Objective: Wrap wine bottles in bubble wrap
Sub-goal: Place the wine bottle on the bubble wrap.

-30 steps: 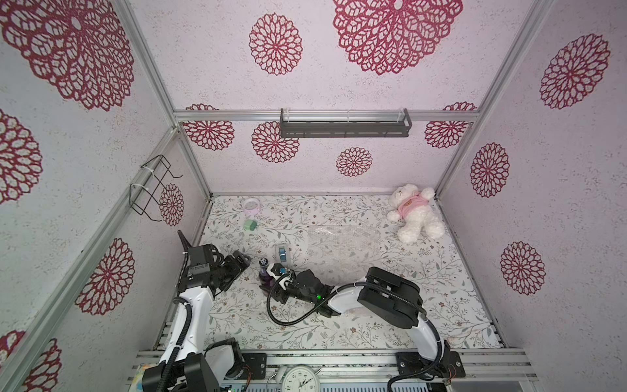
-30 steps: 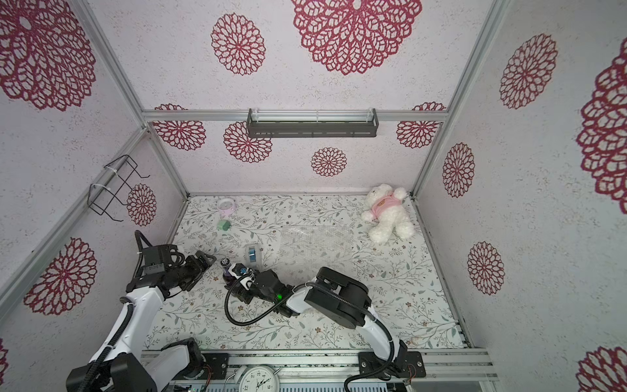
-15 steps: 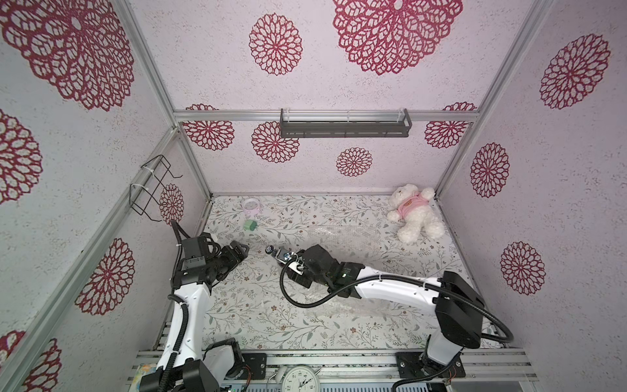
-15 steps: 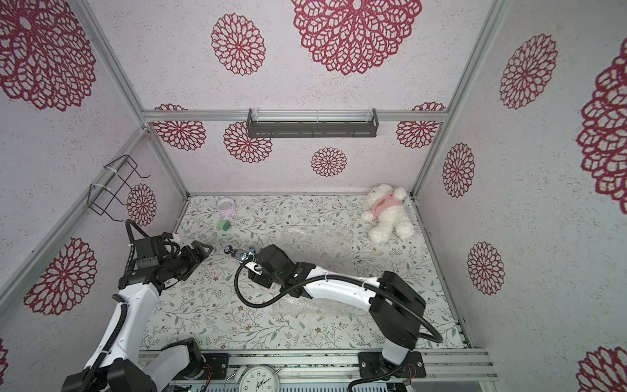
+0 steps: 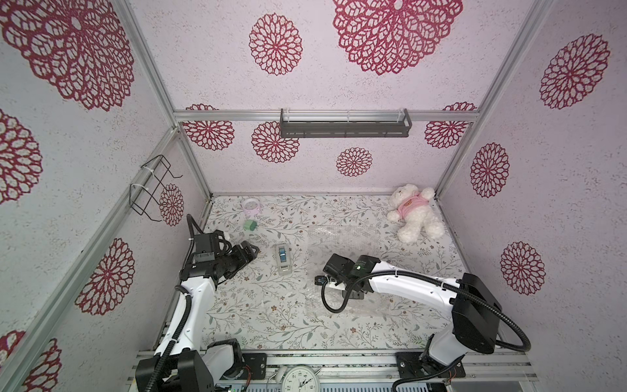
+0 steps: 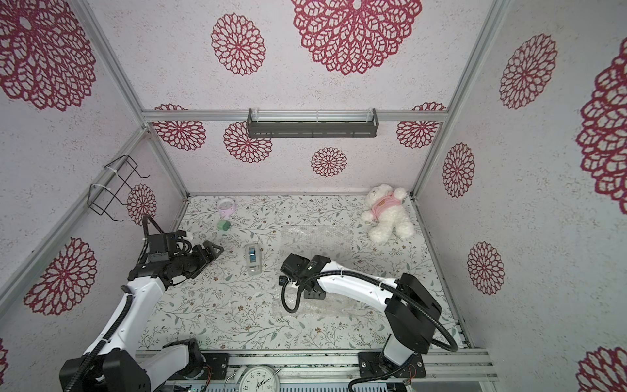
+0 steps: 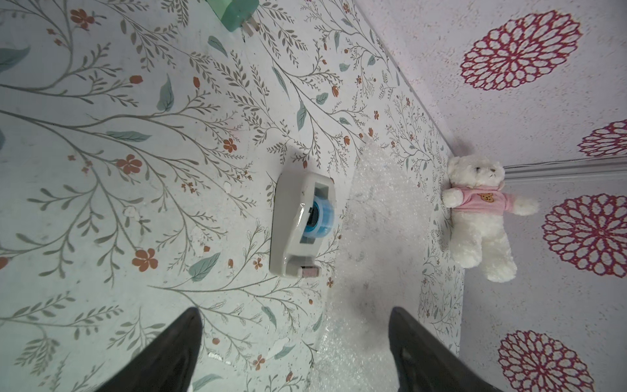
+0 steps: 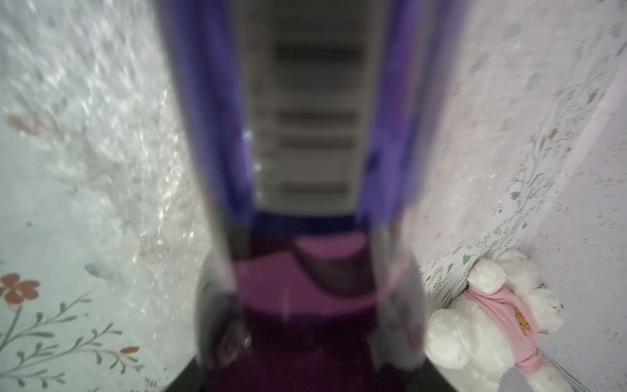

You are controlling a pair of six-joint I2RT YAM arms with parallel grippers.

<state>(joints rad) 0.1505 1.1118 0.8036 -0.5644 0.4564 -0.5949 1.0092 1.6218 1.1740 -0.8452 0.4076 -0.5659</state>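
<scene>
In both top views: bubble wrap (image 5: 342,242) laid flat just beside tape dispenser (image 5: 283,258), on its teddy bear (image 5: 415,213) side. R gripper (image 5: 328,283) clamped on wine bottle (image 5: 319,280), held over middle of wrap; contact w/ wrap can't be told. L gripper (image 5: 251,250) seen on dispenser's opposite side, near it, jaws apart, empty. L wrist: dispenser seen ahead of spread fingers (image 7: 183,342), wrap (image 7: 373,220) beyond it. R wrist: blurred bottle (image 8: 315,135), purple liquid + pale label, fills centre betw. jaws.
</scene>
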